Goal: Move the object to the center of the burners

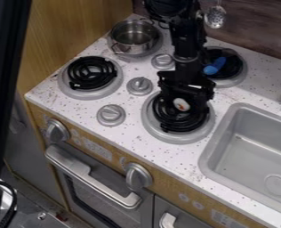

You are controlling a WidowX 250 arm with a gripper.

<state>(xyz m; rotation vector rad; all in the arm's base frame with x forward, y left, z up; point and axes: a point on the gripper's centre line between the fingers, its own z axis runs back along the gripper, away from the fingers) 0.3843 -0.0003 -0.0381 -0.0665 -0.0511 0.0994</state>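
"What can go wrong for the robot from here?" asks the first speaker.

"The gripper (183, 100) is low over the main burner (177, 138), and it is not possible to tell whether its jaws are open or closed, or whether they hold anything. The small white object (181, 104) is in the upper middle part of this burner, between the sides of the gripper. If the grasp is only at an edge, the object may slip out and catch in the black coil (174, 126)."

"And on the way to the center?"

"If the center means the area among all the burners, the path probably goes to the upper left of the main burner. There stands a grey knob (140, 85) (a rather solid obstacle), and a low carry could strike it and make the object fall."

"How does the object look?"

"It is rounded, pale white, with an orange-red patch. Its lower side is not clear, so whether it touches the coil cannot be said."
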